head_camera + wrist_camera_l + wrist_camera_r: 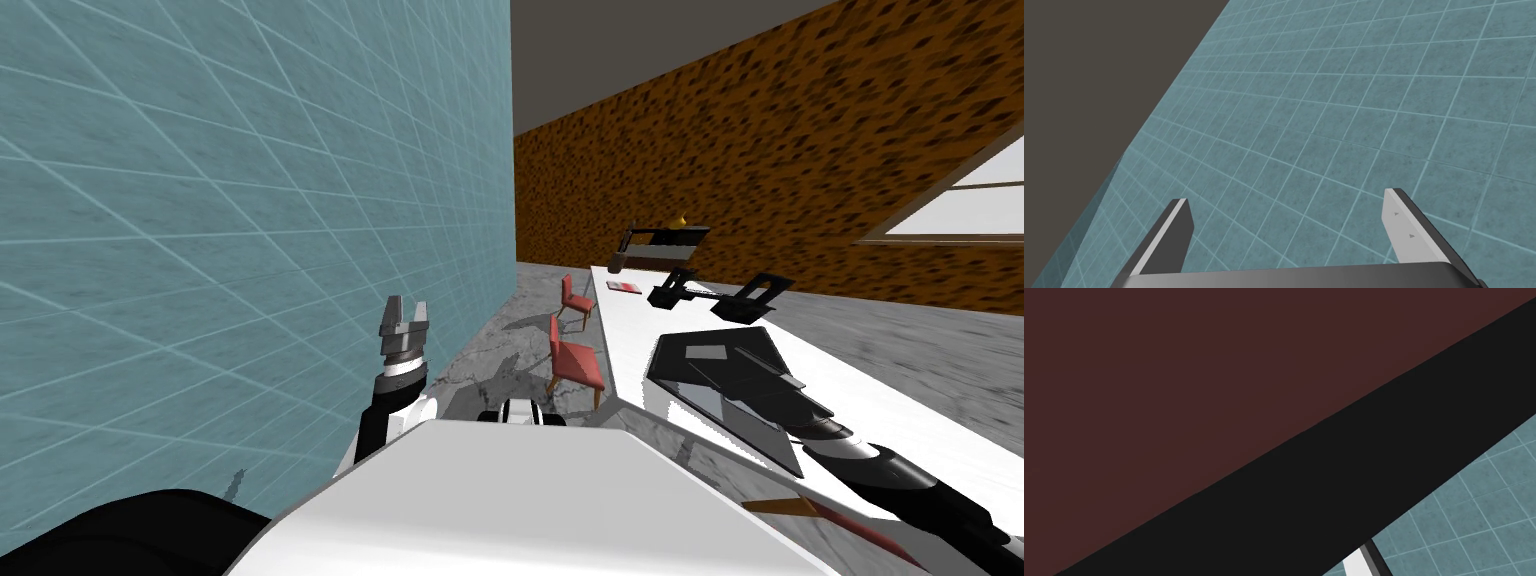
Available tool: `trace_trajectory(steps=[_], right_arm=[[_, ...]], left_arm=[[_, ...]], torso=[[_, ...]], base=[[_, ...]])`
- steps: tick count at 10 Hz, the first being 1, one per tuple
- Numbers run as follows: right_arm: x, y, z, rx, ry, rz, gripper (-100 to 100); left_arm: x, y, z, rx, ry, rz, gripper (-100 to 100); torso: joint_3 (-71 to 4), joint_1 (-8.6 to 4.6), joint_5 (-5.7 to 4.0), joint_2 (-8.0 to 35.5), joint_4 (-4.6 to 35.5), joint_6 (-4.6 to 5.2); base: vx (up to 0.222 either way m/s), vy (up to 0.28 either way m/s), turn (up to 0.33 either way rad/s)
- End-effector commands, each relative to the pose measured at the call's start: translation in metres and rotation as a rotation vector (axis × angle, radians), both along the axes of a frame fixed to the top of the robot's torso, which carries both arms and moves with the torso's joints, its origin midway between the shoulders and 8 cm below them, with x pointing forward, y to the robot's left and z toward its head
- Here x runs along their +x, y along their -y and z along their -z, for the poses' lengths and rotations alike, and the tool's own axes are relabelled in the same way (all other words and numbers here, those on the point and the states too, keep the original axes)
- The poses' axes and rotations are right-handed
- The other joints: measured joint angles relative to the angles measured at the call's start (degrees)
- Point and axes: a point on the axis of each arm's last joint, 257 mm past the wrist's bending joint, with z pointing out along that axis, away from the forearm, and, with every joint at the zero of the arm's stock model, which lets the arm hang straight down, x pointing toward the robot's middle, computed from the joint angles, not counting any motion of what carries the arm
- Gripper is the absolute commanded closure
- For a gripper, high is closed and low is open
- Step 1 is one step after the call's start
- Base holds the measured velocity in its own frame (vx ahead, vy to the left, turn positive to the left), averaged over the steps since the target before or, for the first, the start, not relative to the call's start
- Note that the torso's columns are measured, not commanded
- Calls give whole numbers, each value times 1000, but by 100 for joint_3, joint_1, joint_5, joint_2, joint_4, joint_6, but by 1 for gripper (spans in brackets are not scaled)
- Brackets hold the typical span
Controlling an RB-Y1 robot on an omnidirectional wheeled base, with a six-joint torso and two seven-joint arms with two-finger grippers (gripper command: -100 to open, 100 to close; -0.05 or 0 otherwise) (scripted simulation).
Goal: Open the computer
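- A teal tiled wall ran along my left. A brown speckled wall with a window closed the far side.
- A long white worktop stretched away on my right, with two red chairs beside its left edge.
- The dark computer lay on the worktop's near end. Farther along stood other dark items and a small red flat thing.
- The right arm reached across the computer from the near side and covered part of it.
- The head view placed the right tool at the computer. The right wrist view gave a close maroon flat surface and a black band, with teal tiles past them.
- Whether the right tool was released or clenched, I could not tell.
- The left tool hung raised near the teal tiled wall. It was released, its fingers wide apart, with the tiles behind the gap.
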Motion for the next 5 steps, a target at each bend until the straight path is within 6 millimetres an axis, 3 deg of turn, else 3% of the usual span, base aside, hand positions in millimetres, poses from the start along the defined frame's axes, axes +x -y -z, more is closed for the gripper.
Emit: trace_trajectory(steps=[1,5], right_arm=[[3,-31,1,-33,70,-66,-100],[2,-67,-4,-68,167,-145,-100]], left_arm=[[0,0,0,0,0,0,0],[0,0,0,0,0,0,0]], torso=[[1,-7,-2,1,0,0],[-9,5,3,-14,-4,0]], base=[[-77,-130,39],[-44,-77,35]])
